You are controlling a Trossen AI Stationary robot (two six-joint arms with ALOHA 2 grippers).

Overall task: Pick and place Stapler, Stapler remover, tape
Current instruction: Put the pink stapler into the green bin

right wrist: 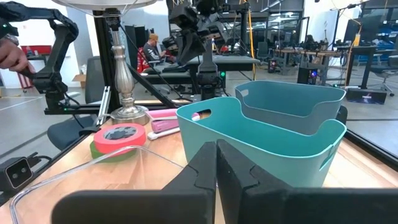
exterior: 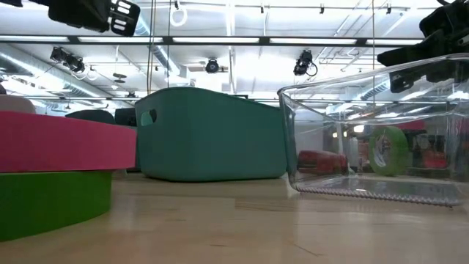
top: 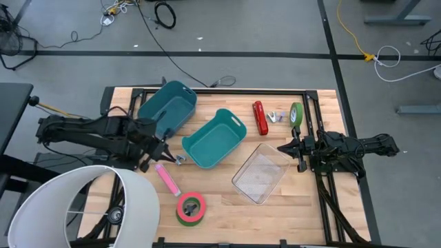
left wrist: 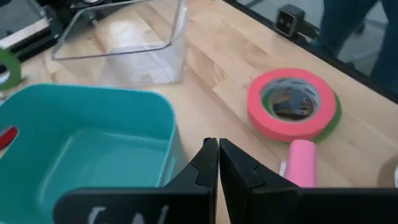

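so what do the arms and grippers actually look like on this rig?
Both arms are matte black, chunky jointed segments. The left gripper and right gripper each end in two black, flat, tapered fingers. The left wrist view shows faint white marking on the finger carriage. No sleeves or covers are visible.

Clear bin (top: 260, 176) sits right of two tubs (top: 214, 138).

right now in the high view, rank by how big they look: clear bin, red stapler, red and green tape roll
1. clear bin
2. red and green tape roll
3. red stapler, long but thin, so its place against the tape roll is close
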